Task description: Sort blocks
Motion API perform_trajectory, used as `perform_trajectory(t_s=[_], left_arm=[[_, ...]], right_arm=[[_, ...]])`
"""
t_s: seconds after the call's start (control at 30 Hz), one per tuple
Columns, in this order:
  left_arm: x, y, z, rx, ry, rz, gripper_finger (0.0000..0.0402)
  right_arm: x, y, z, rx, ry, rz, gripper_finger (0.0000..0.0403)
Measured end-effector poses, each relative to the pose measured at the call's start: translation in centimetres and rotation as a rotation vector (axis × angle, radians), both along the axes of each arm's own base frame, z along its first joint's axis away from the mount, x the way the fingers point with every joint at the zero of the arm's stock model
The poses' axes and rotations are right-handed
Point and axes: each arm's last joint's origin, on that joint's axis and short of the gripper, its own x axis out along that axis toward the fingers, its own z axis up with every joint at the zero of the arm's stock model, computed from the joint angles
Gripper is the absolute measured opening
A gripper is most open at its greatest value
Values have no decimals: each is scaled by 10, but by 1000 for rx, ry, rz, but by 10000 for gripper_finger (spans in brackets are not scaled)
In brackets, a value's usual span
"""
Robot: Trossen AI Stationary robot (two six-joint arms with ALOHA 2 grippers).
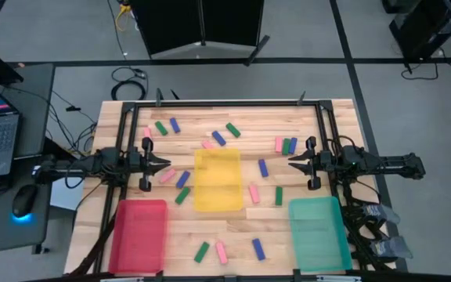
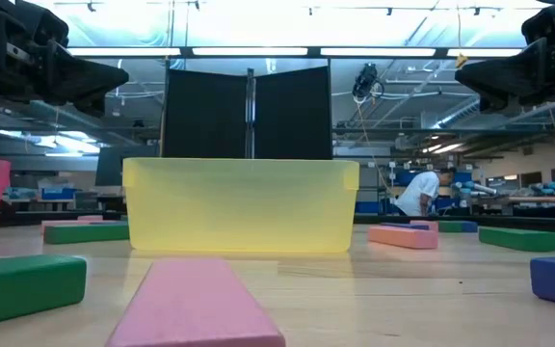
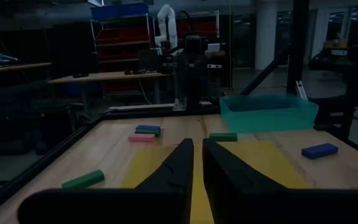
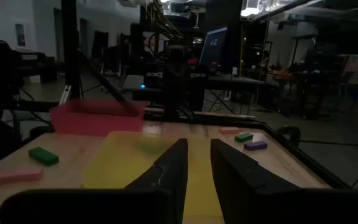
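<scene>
Left hand point(image 1: 165, 165): I see it hovering at the bench's left side, fingers nearly pressed together, pinching nothing.
Right hand point(image 1: 292, 162): mirrored on the right, fingers a narrow slit apart, empty.
Blocks point(image 1: 218, 138): pink, green and blue, scattered over the bench point(image 1: 210, 235) around the trays.
Trays: yellow tray point(image 1: 217, 180) between the hands, red tray point(image 1: 138, 235) and teal tray point(image 1: 319, 232) at the near corners, none holding a block that I can see.

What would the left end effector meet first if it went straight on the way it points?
Probably nothing at its height: the left end effector points across above the yellow tray toward the right end effector, which it would likely meet first; height is unclear.
</scene>
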Motion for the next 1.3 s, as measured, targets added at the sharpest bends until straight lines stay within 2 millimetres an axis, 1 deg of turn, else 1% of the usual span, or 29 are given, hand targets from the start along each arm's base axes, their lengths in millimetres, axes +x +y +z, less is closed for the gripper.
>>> perform_trajectory(t_s=[0.33,0.43,0.6,0.67,0.73,0.9,1.0,1.13,1.23,1.3], left_arm=[[0,0,0,0,0,0,44],[0,0,0,0,0,0,44],[0,0,0,0,0,0,44],[0,0,0,0,0,0,44],[0,0,0,0,0,0,44],[0,0,0,1,-4,9,44],[-1,0,6,0,-60,10,44],[-3,1,16,-74,-171,21,44],[-5,4,22,-170,-248,108,44],[-6,6,24,-239,-286,155,44]], right_arm=[[0,0,2,-3,-19,-1,82],[-2,0,13,54,-136,9,82],[-12,0,40,168,-445,44,82],[-16,-2,47,234,-524,42,82],[-16,-4,46,297,-529,14,82],[-5,-8,37,433,-430,-65,82],[1,-11,34,479,-398,-94,82],[7,-15,38,491,-391,-158,82],[8,-19,43,458,-404,-229,82],[8,-22,49,426,-449,-277,82]])
